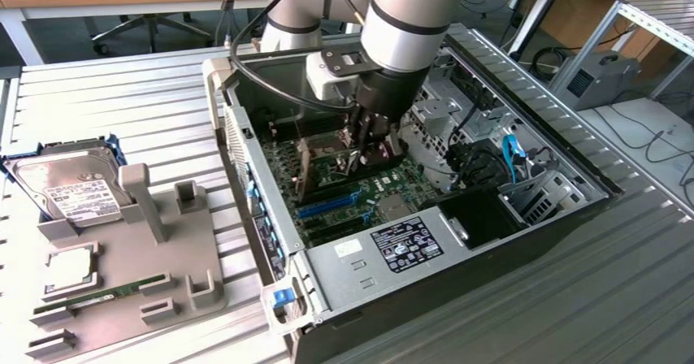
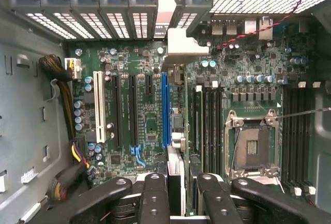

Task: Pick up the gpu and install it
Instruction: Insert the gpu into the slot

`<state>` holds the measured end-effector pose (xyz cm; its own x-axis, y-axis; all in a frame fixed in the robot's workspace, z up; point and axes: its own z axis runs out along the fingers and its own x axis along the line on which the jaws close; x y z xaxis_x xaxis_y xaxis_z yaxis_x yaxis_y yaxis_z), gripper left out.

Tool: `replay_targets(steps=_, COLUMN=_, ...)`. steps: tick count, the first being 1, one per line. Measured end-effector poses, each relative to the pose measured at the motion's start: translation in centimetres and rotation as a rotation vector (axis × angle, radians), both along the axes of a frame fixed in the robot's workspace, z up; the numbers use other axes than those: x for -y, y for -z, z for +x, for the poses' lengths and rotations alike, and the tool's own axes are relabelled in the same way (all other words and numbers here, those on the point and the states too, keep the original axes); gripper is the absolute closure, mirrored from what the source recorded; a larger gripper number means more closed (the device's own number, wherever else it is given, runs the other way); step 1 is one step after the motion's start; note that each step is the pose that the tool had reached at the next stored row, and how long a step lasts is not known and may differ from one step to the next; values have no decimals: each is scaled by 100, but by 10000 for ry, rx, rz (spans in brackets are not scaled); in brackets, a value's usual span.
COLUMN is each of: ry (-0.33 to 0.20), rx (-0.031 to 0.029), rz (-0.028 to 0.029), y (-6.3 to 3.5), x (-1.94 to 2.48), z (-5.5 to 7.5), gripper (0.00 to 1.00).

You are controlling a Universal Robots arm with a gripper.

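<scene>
The gpu (image 1: pixel 325 165) hangs on edge inside the open computer case (image 1: pixel 509 234), low over the green motherboard (image 1: pixel 396 187). My gripper (image 1: pixel 363 154) is shut on its upper edge. In the wrist view the card appears edge-on as a thin strip (image 2: pixel 176 154) running from between my fingers (image 2: pixel 155 198) to its silver end bracket (image 2: pixel 178 43) at the case's rear slot openings. It lines up right beside the long blue expansion slot (image 2: pixel 165 110); whether it touches the slot cannot be told. The card's fan face is hidden.
A grey parts tray (image 1: pixel 162 275) at the exterior view's left holds a silver hard drive (image 1: pixel 71 189), a processor (image 1: pixel 67 268) and a green memory stick (image 1: pixel 103 292). Inside the case lie the empty processor socket (image 2: pixel 253 144), black memory slots (image 2: pixel 209 125) and a cable bundle (image 2: pixel 64 105).
</scene>
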<state>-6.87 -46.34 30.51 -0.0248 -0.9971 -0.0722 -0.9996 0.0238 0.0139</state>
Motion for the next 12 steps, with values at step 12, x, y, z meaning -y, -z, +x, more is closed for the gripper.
replay_targets(steps=12, ry=0, rx=-3, rz=0, y=37, x=5, z=-90, gripper=73)
